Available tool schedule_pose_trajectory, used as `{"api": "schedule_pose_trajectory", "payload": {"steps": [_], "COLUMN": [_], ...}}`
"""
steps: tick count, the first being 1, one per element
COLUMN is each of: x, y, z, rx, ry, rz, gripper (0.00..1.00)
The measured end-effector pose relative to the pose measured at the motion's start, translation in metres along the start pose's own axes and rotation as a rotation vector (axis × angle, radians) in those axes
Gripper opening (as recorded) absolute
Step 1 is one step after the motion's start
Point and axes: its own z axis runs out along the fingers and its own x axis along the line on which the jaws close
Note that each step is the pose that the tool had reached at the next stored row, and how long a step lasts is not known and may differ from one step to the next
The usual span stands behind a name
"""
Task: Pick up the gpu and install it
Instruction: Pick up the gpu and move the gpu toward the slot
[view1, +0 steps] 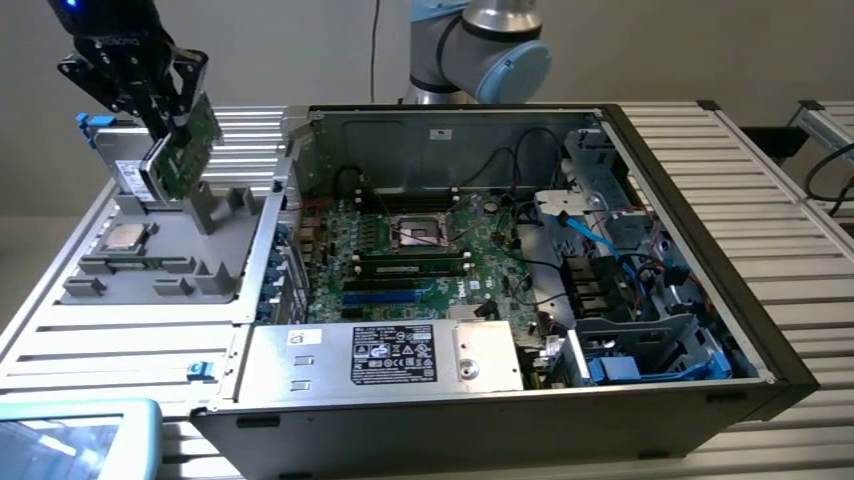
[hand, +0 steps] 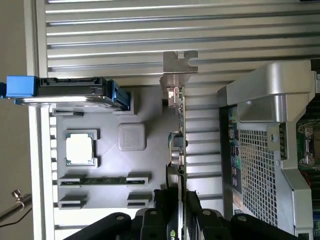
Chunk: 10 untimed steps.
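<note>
At the exterior view's left, on ribbed silver metal bench (view1: 747, 190), beside open black computer case (view1: 467, 435), over grey plastic parts tray (view1: 187, 258): black pincer (view1: 167, 125) clenched on small green gpu card (view1: 188, 150), held tilted.

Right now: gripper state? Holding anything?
gripper: closed, holding the gpu by its upper edge.

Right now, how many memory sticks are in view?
2: one memory stick lies in the grey tray; a second stick is slotted in the motherboard beside the processor socket. More may be hidden.
</note>
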Motion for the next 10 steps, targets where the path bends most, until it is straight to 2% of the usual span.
{"api": "schedule_pose_trajectory", "payload": {"steps": [7,10], "x": [-0.001,0.000], "y": [0.0004,0.0006], "z": [-0.0320,-0.0429], "rx": [0.0001,-0.0004], "ry": [-0.0002,-0.0034], "rz": [0.000,0.000], "gripper": [0.28,0.28]}}
